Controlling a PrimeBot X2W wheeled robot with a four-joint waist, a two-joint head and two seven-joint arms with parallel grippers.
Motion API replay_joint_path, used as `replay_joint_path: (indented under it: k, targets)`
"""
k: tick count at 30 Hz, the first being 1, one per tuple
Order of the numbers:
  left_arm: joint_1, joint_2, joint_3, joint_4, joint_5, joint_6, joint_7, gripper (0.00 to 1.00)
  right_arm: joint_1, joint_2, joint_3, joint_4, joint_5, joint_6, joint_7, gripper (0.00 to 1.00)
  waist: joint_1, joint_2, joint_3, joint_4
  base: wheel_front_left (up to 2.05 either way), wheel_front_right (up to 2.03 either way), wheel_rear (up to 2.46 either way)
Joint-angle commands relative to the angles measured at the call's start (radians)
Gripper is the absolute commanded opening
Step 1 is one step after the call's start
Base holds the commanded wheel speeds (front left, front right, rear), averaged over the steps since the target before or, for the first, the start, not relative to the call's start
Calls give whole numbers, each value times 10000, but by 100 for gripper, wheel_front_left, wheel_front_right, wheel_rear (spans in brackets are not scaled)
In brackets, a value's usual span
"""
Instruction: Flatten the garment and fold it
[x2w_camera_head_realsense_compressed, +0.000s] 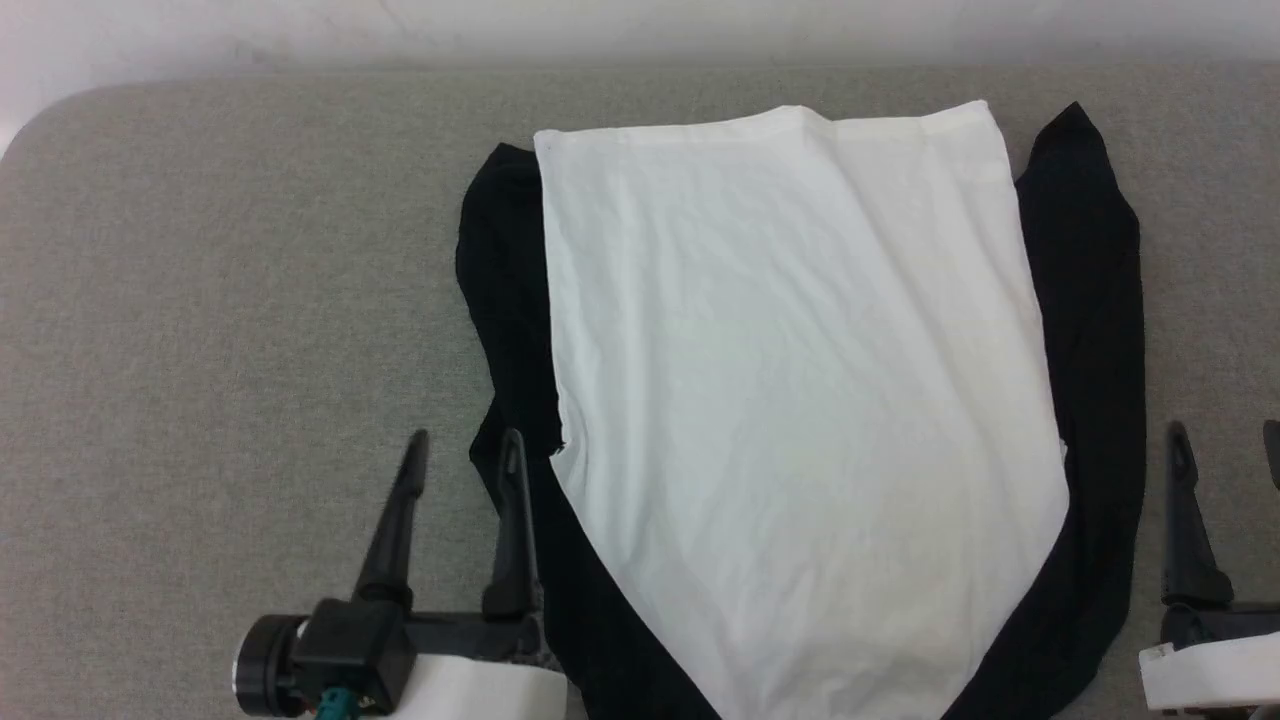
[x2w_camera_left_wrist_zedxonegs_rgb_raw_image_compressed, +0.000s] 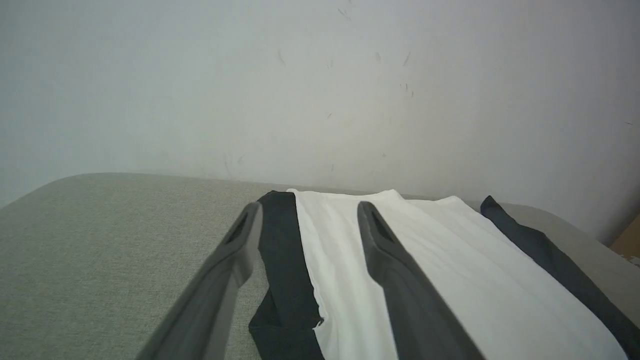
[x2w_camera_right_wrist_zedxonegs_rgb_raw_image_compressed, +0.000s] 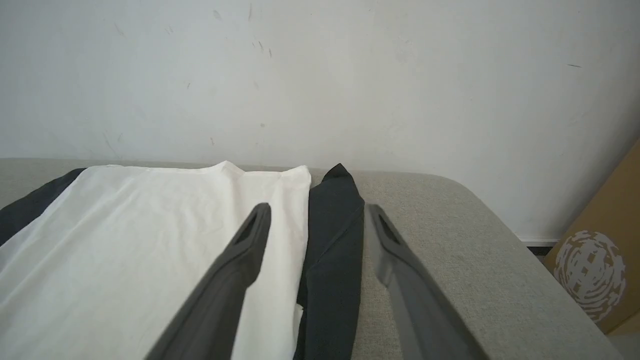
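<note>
Here, the garment (x2w_camera_head_realsense_compressed: 800, 380), thin, limp and light, lies flat; its side edges likely suit pinching; left gripper (x2w_camera_head_realsense_compressed: 465, 440) and right gripper (x2w_camera_head_realsense_compressed: 1225, 432) gape empty

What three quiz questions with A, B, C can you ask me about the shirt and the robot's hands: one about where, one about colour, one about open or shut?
1. Where is the shirt?
A. Spread on the grey surface
B. Dangling from a hand
C. Heaped on the floor

2. What colour are its sleeves?
A. Red
B. Black
C. Yellow

3. How are the left hand and the right hand?
A. Both shut on the shirt
B. One open, one shut
C. Both open

Answers: 1 A, the shirt lies spread out on the grey surface. 2 B, black cloth runs down both sides of the shirt. 3 C, each hand's two fingers stand wide apart.
</note>
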Motion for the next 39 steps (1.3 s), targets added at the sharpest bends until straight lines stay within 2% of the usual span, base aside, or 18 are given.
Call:
replay_joint_path:
  k: [1, 4, 8, 12, 16, 18, 23, 27, 30, 33, 39]
  targets:
    - [41, -81, 220, 55, 153, -112, -45, 100, -32, 42, 27, 33, -51, -11, -86, 100, 0, 0, 29, -3, 0, 0, 0]
    - [-165, -107, 673, 88, 356, -557, -45, 100, -124, 59, 57, 68, 30, -11, -145, 100, 0, 0, 184, 28, 0, 0, 0]
    - [-1135, 538, 1116, 316, 428, -1150, 135, 100, -361, 63, 160, 35, 150, -11, -120, 100, 0, 0, 558, 73, 0, 0, 0]
    - [-2992, 1336, 1588, 61, 337, -1645, 1721, 100, -799, 64, 454, -143, 166, -11, -56, 100, 0, 0, 1290, -47, 0, 0, 0]
    - [-5274, 2113, 1909, 42, -127, -2480, 3695, 100, -1267, 65, 731, -308, 192, -11, -26, 100, 0, 0, 2206, -164, 0, 0, 0]
    - [-6356, 2199, 2098, 339, -587, -2742, 4577, 100, -1466, 64, 802, -365, 228, -11, -31, 100, 0, 0, 2644, -188, 0, 0, 0]
    - [-8812, 2534, 1874, 1558, -1130, -3651, 6577, 100, -1887, -102, 900, -496, 370, -11, -51, 100, 0, 0, 3684, -240, 0, 0, 0]
    - [-10234, 2477, 1576, 2707, -1654, -4257, 7932, 100, -2201, -266, 968, -561, 489, -11, -100, 100, 0, 0, 4321, -370, 0, 0, 0]
    - [-10881, 2500, 1327, 3421, -1886, -4510, 8956, 100, -2340, -341, 992, -579, 566, -11, -136, 100, 0, 0, 4630, -498, 0, 0, 0]
    - [-11219, 2501, 1237, 3793, -2093, -4508, 9748, 100, -2425, -383, 975, -582, 649, -11, -181, 100, 0, 0, 4877, -645, 0, 0, 0]
    - [-11359, 2508, 1208, 4001, -2388, -4424, 10460, 100, -2559, -400, 923, -475, 749, -11, -263, 100, 0, 0, 5251, -837, 0, 0, 0]
